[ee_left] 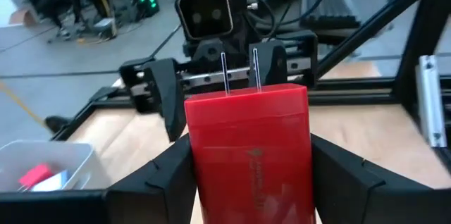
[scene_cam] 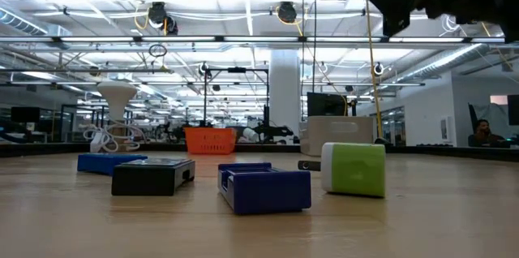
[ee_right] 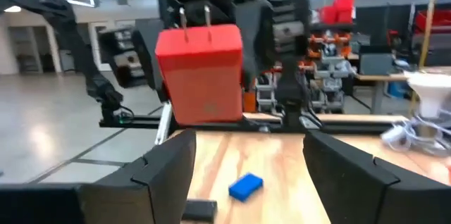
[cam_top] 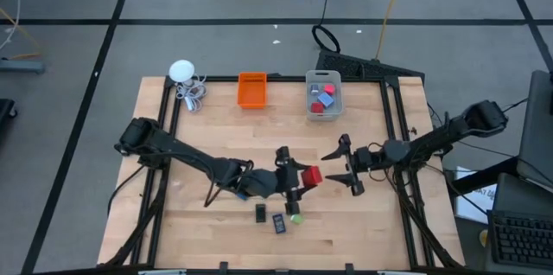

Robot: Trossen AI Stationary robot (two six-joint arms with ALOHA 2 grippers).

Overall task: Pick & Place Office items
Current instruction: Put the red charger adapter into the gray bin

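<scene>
left gripper: clamps red block, raised mid-table | right gripper: spread, empty, facing block

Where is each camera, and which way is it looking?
High view: above, looking straight down; both arms show, left gripper holding the red plastic plug block.
Low view: at tabletop height, looking level across past the green block; a dark gripper shows above.
Left wrist view: faces the open right gripper.
Right wrist view: faces the left gripper.
Both wrist views share the plug block.
</scene>
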